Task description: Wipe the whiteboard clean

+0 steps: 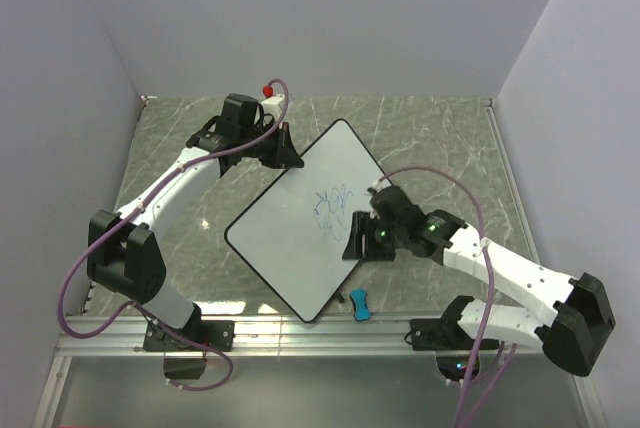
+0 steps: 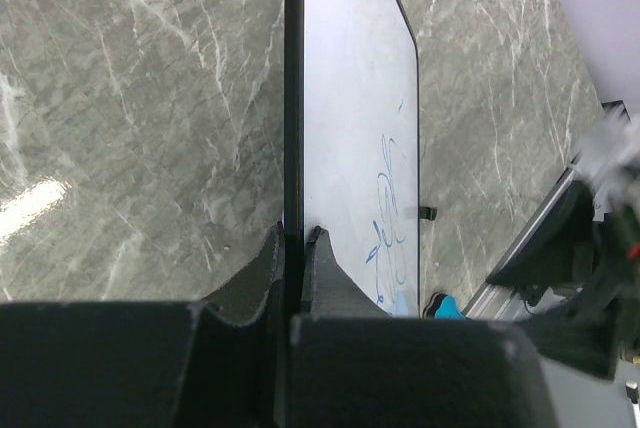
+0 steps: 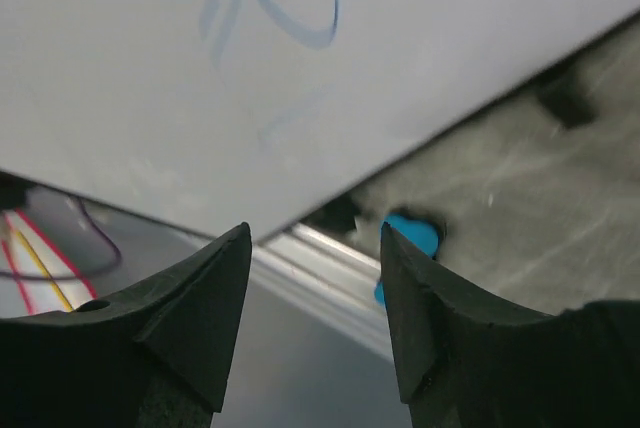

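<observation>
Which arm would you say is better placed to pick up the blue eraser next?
Probably right: the right gripper is open and empty, with the eraser nearby; the left gripper grips the whiteboard by its rim.

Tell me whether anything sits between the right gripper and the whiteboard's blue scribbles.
Nothing visible does. The right gripper hangs open at the edge of the whiteboard, the blue scribbles just ahead. The blue eraser lies on the table off the board's near edge, outside that path.
</observation>
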Controlling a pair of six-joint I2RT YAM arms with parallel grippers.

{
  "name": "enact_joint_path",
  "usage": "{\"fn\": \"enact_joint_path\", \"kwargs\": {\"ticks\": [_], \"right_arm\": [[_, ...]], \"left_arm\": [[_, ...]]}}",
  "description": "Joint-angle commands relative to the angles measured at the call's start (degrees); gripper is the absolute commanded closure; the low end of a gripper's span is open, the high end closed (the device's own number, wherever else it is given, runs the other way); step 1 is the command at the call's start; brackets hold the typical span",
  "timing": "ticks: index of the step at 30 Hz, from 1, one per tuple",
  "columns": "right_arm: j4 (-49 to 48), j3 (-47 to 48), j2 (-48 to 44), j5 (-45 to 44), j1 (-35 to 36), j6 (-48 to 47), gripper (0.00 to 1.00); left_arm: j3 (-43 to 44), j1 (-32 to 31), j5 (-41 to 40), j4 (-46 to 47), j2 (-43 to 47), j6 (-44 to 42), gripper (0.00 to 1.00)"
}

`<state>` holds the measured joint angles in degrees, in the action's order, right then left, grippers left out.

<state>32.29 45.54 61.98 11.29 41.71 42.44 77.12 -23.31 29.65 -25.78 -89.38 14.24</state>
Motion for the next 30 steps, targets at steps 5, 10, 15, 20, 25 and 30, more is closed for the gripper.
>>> {"fn": "enact_joint_path", "kwargs": {"ticks": [5,10,15,20,25,30], "right_arm": [[14.1,0.2,3.5,-7.6,9.3,5.8,0.44],[14.9,-2.2,6.9,-10.8,10.2,7.7,0.49],[12.8,-2.1,11.6,-10.4,13.6,6.7,0.47],[11.9,0.4,16.2,-10.3,18.4,6.4,0.44],[10.7,-0.1,17.0,-9.4,19.5,6.4,0.44],[9.6,-0.6,16.9,-8.9,20.1,6.0,0.43]], "left_arm": [[0.3,0.2,-4.9,-1.2,0.6,-4.0,1.0],[-0.5,0.2,-4.4,-0.7,1.1,-3.7,1.0],[-0.4,0.2,-3.9,-0.7,1.3,-3.3,1.0],[0.7,0.3,-3.7,-1.4,1.1,-3.4,1.0],[-0.1,0.2,-4.0,-1.5,1.4,-3.3,1.0],[-0.1,0.2,-4.4,-1.8,1.3,-3.5,1.0]]}}
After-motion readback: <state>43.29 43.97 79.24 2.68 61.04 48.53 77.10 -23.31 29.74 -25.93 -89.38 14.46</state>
